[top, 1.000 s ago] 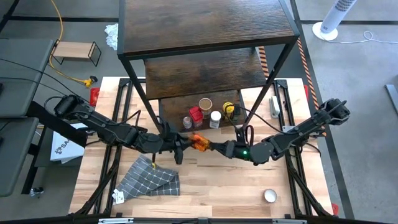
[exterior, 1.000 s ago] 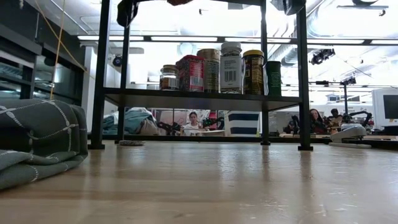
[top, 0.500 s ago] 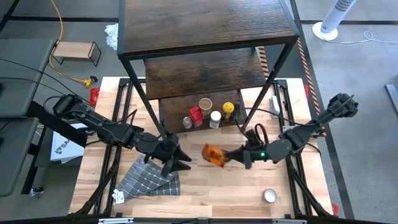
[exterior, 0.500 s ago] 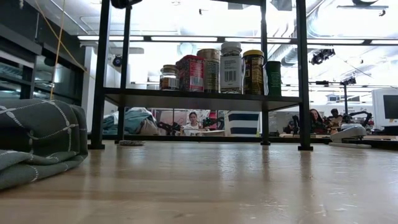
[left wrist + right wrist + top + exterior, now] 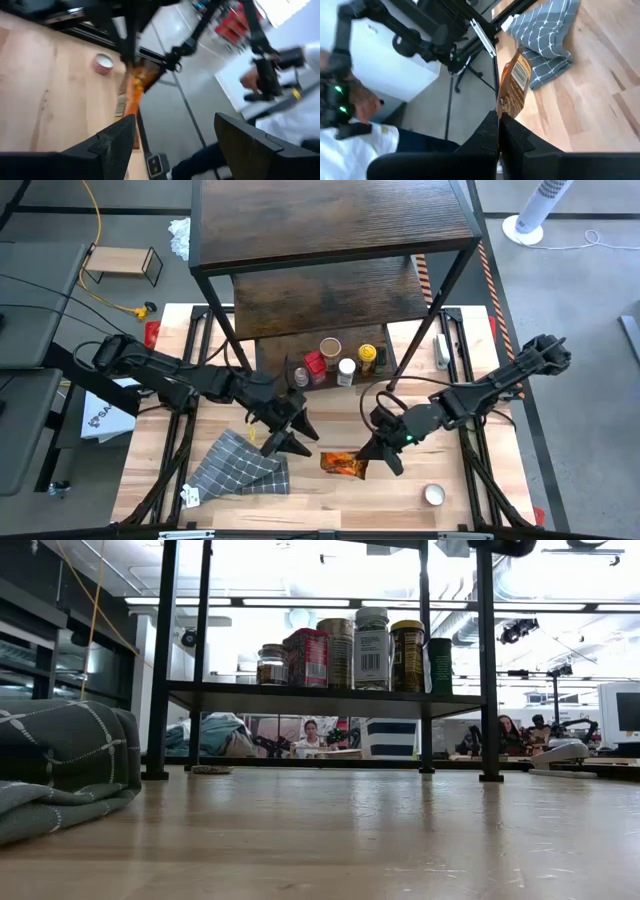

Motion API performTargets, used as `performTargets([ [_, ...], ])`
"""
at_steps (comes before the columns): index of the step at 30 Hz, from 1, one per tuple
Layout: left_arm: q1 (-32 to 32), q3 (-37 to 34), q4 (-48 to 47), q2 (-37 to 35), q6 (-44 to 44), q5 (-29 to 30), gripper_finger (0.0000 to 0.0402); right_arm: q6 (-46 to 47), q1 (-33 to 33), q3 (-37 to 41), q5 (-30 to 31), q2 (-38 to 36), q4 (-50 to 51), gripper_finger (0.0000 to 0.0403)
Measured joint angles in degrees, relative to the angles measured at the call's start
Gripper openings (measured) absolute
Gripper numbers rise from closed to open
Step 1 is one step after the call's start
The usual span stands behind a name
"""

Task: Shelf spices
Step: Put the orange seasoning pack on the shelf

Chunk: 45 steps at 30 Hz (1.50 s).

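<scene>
Orange and crinkly, the spice pouch (image 5: 343,464) hung light and limp from the pinched-shut right gripper (image 5: 368,455) in front of the shelf (image 5: 330,240), best held by its edge, while the left gripper (image 5: 292,438) stood open nearby.

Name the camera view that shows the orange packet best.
The right wrist view: the orange packet hangs in the right claw, label facing the camera. The high view shows it small over the table. The left wrist view shows it blurred. The low view misses it.
</scene>
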<state>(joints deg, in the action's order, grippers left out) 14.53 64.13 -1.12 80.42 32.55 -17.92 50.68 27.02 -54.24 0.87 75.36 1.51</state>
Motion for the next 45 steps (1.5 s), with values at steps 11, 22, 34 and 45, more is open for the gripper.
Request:
performTargets([
  [11, -5.61, 1.49, -5.17, 5.69, -12.71, -14.14, 0.0267, -5.73, -6.12, 0.00, -6.88, 4.15, -9.28, 0.0000],
  [22, -9.80, 1.49, -6.12, 7.65, -16.21, -17.68, 0.0267, -5.73, -7.02, 0.00, -11.43, 5.32, -10.78, 0.0000],
  [34, -8.99, 1.49, 1.40, 13.02, -10.73, -25.59, 0.0267, -7.41, -10.08, 0.00, -10.81, 5.32, -10.46, 0.0000],
  [45, -7.63, 1.49, 0.99, 13.60, -10.81, -16.92, 0.0054, -7.20, -10.07, 0.00, -11.32, 5.32, -10.76, 0.0000],
])
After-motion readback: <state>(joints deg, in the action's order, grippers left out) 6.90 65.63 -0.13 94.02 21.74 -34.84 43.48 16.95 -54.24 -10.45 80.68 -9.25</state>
